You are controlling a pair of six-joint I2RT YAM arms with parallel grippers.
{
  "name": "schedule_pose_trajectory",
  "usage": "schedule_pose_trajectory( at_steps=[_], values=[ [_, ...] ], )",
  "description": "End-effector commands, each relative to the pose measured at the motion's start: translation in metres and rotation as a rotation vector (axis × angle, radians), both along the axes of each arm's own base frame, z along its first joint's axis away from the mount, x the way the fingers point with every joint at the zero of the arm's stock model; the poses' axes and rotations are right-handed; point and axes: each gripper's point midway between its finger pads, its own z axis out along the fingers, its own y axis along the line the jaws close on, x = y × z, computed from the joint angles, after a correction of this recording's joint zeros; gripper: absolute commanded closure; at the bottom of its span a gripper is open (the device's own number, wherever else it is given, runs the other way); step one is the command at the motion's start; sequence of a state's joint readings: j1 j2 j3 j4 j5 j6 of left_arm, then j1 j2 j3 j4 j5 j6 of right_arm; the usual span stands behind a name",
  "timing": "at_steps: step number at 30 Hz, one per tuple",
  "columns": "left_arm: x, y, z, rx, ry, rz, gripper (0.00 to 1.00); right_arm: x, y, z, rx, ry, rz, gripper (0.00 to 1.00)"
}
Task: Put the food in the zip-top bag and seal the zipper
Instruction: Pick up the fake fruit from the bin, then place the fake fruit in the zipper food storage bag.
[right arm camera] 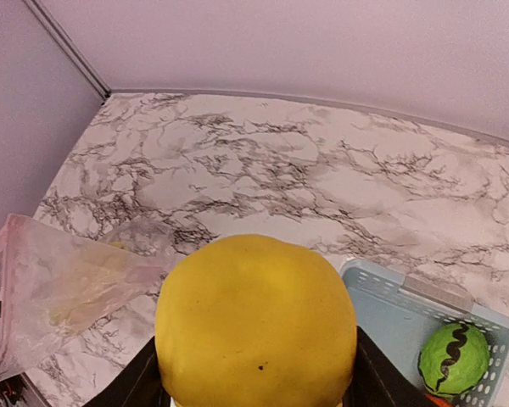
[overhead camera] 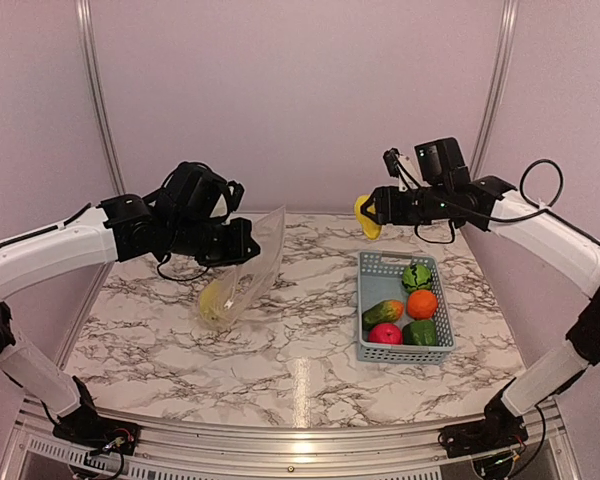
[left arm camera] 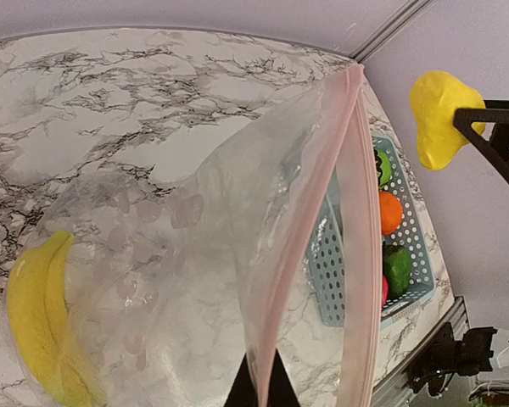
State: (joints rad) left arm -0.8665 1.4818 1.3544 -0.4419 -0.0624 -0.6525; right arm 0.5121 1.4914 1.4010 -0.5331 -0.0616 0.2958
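Note:
My left gripper [overhead camera: 242,243] is shut on the near lip of the clear zip-top bag [overhead camera: 242,270] and holds it up off the table, mouth open toward the right. The pinkish zipper [left arm camera: 356,220] runs along both lips. A yellow banana [left arm camera: 38,318] lies in the bag's bottom. My right gripper [overhead camera: 372,212] is shut on the yellow pepper [right arm camera: 256,326], held in the air left of the basket, apart from the bag. The pepper also shows in the left wrist view [left arm camera: 439,114].
The grey-blue basket [overhead camera: 375,305] stands at the right with a small watermelon [overhead camera: 416,276], an orange [overhead camera: 422,303], a mango [overhead camera: 383,312], a red apple [overhead camera: 385,334] and a green pepper [overhead camera: 420,333]. Walls close the back and sides.

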Motion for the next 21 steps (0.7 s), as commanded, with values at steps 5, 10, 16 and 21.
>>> schedule_pose_trajectory(
  at_steps=[5, 10, 16, 21],
  values=[
    [0.013, -0.022, 0.006, -0.062, 0.003, -0.011, 1.0, -0.038, 0.088, 0.098, 0.358, -0.082, 0.268, 0.58],
    [0.019, -0.035, 0.016, -0.11, 0.001, -0.013, 1.0, -0.053, 0.116, 0.148, 0.5, -0.163, 0.371, 0.59],
    [0.024, -0.049, 0.034, -0.193, -0.004, -0.016, 1.0, -0.058, 0.137, 0.153, 0.588, -0.161, 0.419, 0.59],
    [0.026, -0.054, 0.052, -0.252, -0.015, -0.012, 1.0, -0.064, 0.159, 0.146, 0.593, -0.151, 0.458, 0.59]
  ],
)
